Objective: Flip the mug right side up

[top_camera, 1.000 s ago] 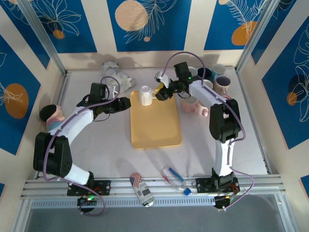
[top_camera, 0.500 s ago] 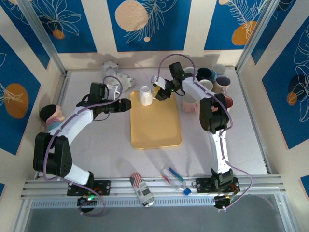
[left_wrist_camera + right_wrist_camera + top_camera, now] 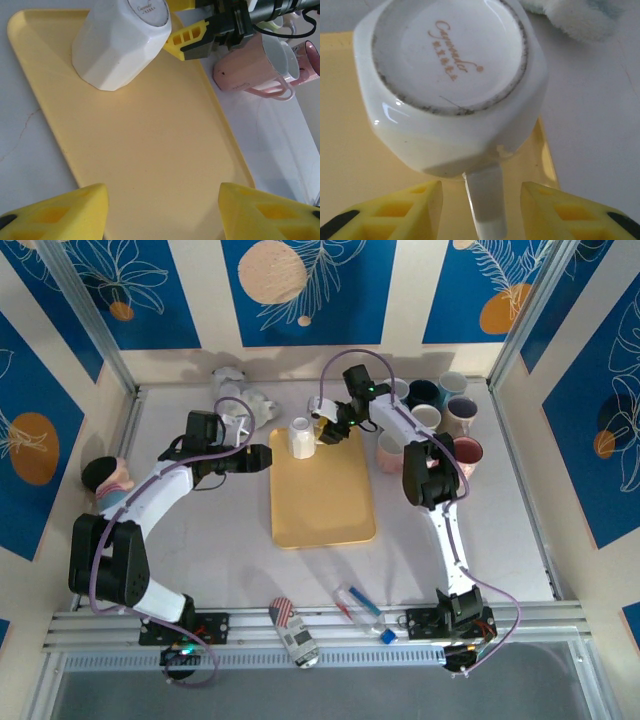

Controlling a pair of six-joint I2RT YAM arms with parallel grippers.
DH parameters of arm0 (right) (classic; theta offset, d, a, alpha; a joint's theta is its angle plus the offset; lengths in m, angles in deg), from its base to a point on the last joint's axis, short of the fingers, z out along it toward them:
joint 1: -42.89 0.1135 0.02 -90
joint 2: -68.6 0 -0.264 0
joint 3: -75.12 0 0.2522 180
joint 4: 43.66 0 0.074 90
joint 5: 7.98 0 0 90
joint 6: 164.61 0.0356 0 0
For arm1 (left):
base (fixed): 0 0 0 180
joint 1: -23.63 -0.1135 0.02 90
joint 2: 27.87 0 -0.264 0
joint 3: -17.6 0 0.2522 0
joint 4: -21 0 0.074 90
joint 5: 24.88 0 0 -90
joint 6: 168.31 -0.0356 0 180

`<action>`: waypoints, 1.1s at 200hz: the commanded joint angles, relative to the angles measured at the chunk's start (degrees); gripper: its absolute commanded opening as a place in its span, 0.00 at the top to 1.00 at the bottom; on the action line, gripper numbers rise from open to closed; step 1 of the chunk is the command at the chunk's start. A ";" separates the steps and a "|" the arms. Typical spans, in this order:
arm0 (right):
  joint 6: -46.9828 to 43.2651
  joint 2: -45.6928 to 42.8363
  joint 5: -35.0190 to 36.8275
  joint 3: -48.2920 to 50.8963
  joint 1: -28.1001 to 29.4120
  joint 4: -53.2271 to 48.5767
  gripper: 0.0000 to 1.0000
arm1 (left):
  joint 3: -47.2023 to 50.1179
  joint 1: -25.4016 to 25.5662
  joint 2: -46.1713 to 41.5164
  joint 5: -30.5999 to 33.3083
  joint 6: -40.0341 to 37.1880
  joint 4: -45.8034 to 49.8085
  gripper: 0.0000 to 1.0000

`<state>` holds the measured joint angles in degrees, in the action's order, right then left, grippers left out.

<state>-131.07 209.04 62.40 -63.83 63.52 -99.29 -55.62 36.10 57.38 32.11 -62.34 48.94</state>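
Note:
A white mug [image 3: 300, 437] stands upside down on the far left corner of the yellow tray [image 3: 322, 500], its base facing up [image 3: 450, 75]. The mug's handle [image 3: 486, 205] points toward my right gripper [image 3: 481, 200], which is open, one yellow finger on each side of the handle with a gap on both sides. From above, the right gripper [image 3: 322, 432] sits just right of the mug. My left gripper [image 3: 265, 458] hovers open at the tray's left edge with nothing between its fingers [image 3: 55, 212]; the mug [image 3: 120, 42] lies ahead of it.
A pink mug [image 3: 392, 455] stands upright right of the tray. Several mugs [image 3: 445, 405] cluster at the back right. A fluffy plush toy lies behind the tray. A can [image 3: 293, 632] and a tube [image 3: 358, 602] lie near the front edge.
The right gripper has moved left up to the mug and its fingers have narrowed around the handle. The left arm and the mug have stayed put.

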 commanded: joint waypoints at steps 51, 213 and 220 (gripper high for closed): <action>-3.52 3.26 -0.33 -4.81 1.48 -6.77 0.69 | 1.05 -1.38 -0.17 -1.30 -1.38 -0.53 0.40; 62.55 -17.70 -12.15 7.16 3.59 4.52 1.00 | 8.92 -1.97 -7.56 -8.59 26.74 -18.94 0.41; 66.91 -18.65 -12.94 7.99 3.68 5.61 1.00 | 9.77 -1.99 -7.94 -9.20 29.47 -21.02 0.41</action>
<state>-84.48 197.09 58.11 -56.31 66.93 -99.07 -48.82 34.87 51.61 26.99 -43.39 37.66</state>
